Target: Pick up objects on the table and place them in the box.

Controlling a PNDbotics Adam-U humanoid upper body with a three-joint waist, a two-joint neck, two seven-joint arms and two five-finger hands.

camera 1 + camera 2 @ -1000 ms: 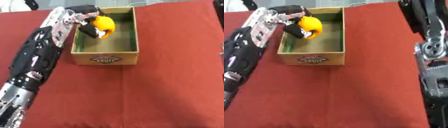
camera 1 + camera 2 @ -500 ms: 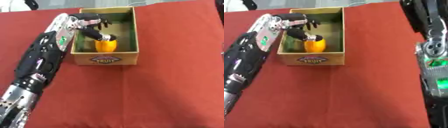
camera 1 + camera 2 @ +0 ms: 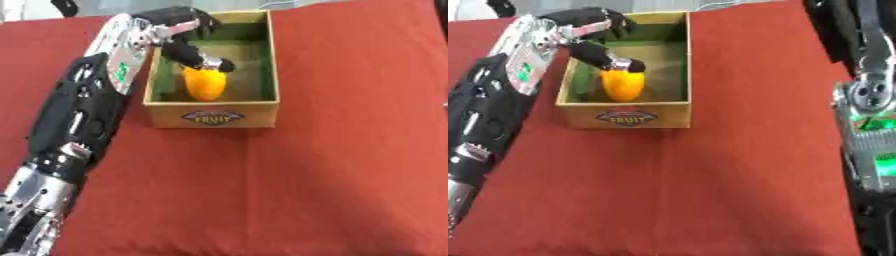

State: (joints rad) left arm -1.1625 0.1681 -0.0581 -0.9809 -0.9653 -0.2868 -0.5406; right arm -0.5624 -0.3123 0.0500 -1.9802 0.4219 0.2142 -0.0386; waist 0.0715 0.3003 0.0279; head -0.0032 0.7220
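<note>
**Colours on the red table**

Red cloth [image 3: 350,165] across the whole table, plain and unpatterned. Tan cardboard box [image 3: 213,113] with dark green inner walls and a dark diamond-shaped label with pale lettering on the front panel. Inside, an orange-yellow object [image 3: 204,83], deeper orange toward its lower end. Black left hand [image 3: 179,24] over the box, with a silver band behind one black fingertip [image 3: 211,62]. Left arm [image 3: 74,120] black along its middle, silver-white near the wrist with a small green patch, silver again at the bottom. Right arm [image 3: 868,100] black and grey-silver, with green marks.
</note>
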